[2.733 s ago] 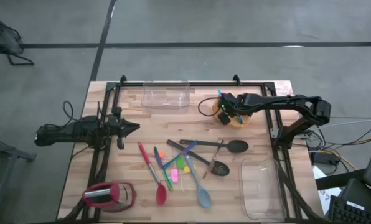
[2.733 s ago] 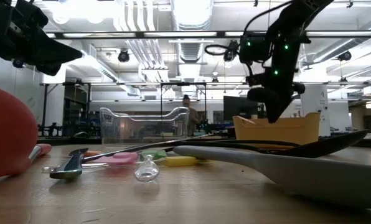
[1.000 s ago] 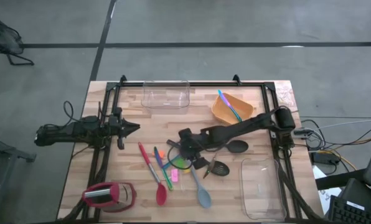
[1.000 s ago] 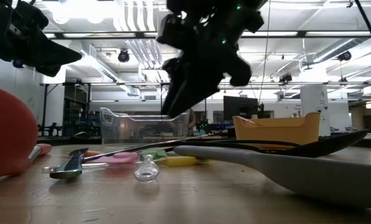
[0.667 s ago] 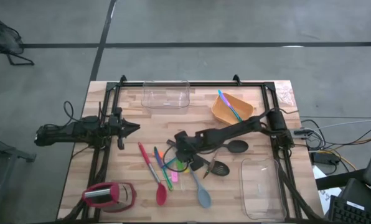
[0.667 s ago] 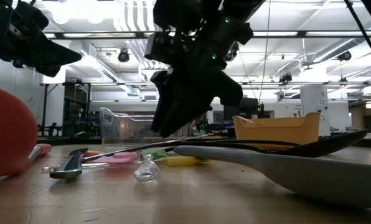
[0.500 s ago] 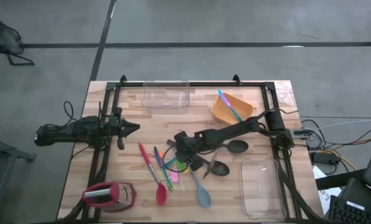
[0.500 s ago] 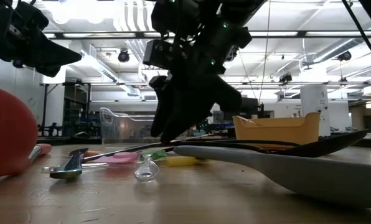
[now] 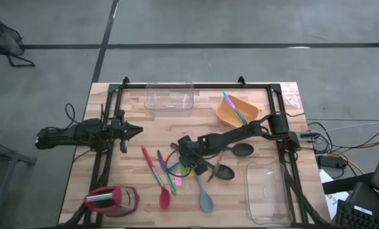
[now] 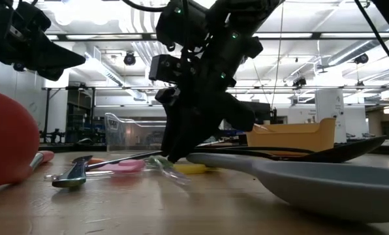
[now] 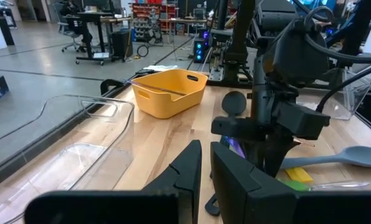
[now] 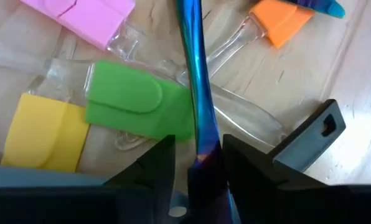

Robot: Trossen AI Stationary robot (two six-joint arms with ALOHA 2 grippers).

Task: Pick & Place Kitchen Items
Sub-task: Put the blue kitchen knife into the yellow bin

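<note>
My right gripper (image 9: 188, 157) is down in the pile of kitchen items at the table's middle, closing on a thin blue piece of cutlery (image 12: 195, 68). It also shows at the tabletop in the low view (image 10: 171, 155). Around it lie green (image 12: 136, 106), yellow (image 12: 45, 134), pink (image 12: 79, 15) and orange (image 12: 282, 22) pieces with clear handles. A red spatula (image 9: 165, 199), a grey-blue spatula (image 9: 206, 202) and black spoons (image 9: 242, 150) lie flat on the table. My left gripper (image 9: 137, 131) waits shut at the table's left. My right gripper has the blue cutlery's thin handle (image 12: 199, 127) between its two open fingers (image 12: 157, 162). The fingers come from above, pointing down, and lie across the handle. The handle lies over the clear handles of the coloured pieces on the table.
An orange bowl (image 9: 237, 113) at the far right holds a blue piece of cutlery (image 9: 234, 107). Clear tubs stand at the far middle (image 9: 170, 97) and near right (image 9: 266, 191). A red-and-silver gadget (image 9: 110, 200) sits at the near left corner.
My right gripper has gone down and a long way left and toward the near edge, into the pile, until its fingers reach the tabletop. The grey-blue spatula has slid a little, and a small clear piece that stood upright in the low view has tipped over.
</note>
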